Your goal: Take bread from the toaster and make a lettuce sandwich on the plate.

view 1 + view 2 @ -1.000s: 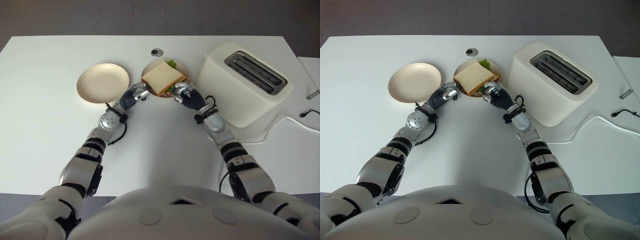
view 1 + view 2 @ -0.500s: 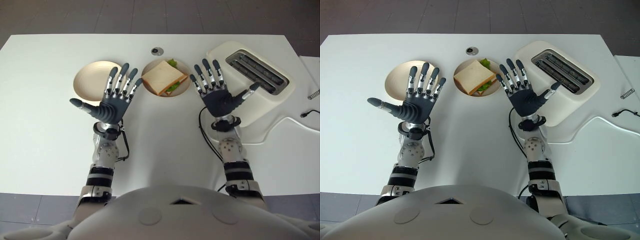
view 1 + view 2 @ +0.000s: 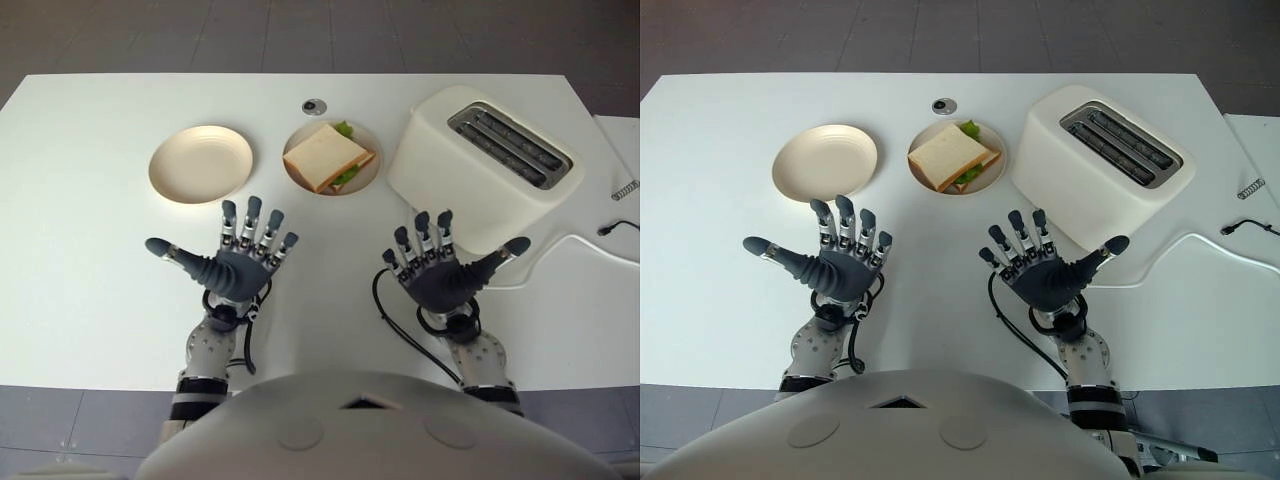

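Note:
A sandwich (image 3: 327, 157) of two bread slices with green lettuce showing at its edges lies on a small tan plate (image 3: 366, 179) at the table's far middle. To its right stands a white toaster (image 3: 484, 177), both slots showing no bread. My left hand (image 3: 236, 265) is raised over the near table with fingers spread, open and holding nothing. My right hand (image 3: 436, 273) is held the same way near the toaster's front corner, open, with nothing in it. Both hands are well short of the sandwich.
A second cream plate (image 3: 200, 163) sits bare to the left of the sandwich plate. A small round metal fitting (image 3: 314, 104) is set in the table behind the plates. The toaster's white cord (image 3: 575, 243) runs off to the right, near a black cable end (image 3: 610, 228).
Both hands let go at the sandwich plate, opened with fingers spread, and drew back towards me to the near part of the table. The sandwich stayed on its plate.

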Motion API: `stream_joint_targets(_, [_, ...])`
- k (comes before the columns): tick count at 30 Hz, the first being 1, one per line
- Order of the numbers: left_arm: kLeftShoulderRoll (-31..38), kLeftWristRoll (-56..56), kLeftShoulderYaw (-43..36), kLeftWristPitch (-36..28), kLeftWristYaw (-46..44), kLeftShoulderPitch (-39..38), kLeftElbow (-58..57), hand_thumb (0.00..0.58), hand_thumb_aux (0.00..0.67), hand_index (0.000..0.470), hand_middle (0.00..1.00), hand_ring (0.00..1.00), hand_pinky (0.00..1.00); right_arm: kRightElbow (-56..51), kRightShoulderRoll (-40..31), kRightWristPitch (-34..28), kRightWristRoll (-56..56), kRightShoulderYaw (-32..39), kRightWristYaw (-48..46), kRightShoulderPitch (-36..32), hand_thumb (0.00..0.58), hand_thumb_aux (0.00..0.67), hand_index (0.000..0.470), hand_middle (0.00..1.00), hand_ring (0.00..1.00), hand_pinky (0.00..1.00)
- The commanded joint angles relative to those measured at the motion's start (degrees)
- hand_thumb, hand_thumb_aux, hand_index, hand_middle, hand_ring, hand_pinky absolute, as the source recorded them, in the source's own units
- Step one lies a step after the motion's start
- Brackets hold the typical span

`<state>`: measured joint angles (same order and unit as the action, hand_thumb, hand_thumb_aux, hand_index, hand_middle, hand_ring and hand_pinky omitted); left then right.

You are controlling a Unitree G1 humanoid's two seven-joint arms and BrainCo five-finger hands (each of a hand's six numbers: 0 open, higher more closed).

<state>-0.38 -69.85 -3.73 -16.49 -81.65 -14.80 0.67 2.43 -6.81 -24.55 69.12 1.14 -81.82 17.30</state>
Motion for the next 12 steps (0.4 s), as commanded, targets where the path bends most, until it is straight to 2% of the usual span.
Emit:
stream_joint_targets(1, [-0.35, 2.82, -1.25, -1.31, -6.00, -1.40, -1.40, 0.000, 0.000, 0.000, 0.00, 0.00, 0.00, -3.95, 0.40, -3.85, 0.48, 1.48, -10.20, -0.28, 0.000, 0.000, 0.000, 0.00, 0.00, 0.00])
stream_joint_targets(7, [-1.48, 3.49, -2.43, -3.82, -6.99, -1.53, -4.06, 0.000, 0.000, 0.000, 0.00, 0.00, 0.00, -3.77, -0.37, -2.67, -3.89, 5.95, -10.45, 0.26, 0.000, 0.000, 0.000, 0.00, 0.00, 0.00])
stream_joint_targets(12, [-1.40, 7.04, -5.50, -2.76, -7.98, -2.32, -3.58, 0.000, 0.000, 0.000, 0.00, 0.00, 0.00, -5.46, 0.27, -5.96, -2.24, 6.30, -8.97, -0.47, 0.000, 0.000, 0.000, 0.00, 0.00, 0.00])
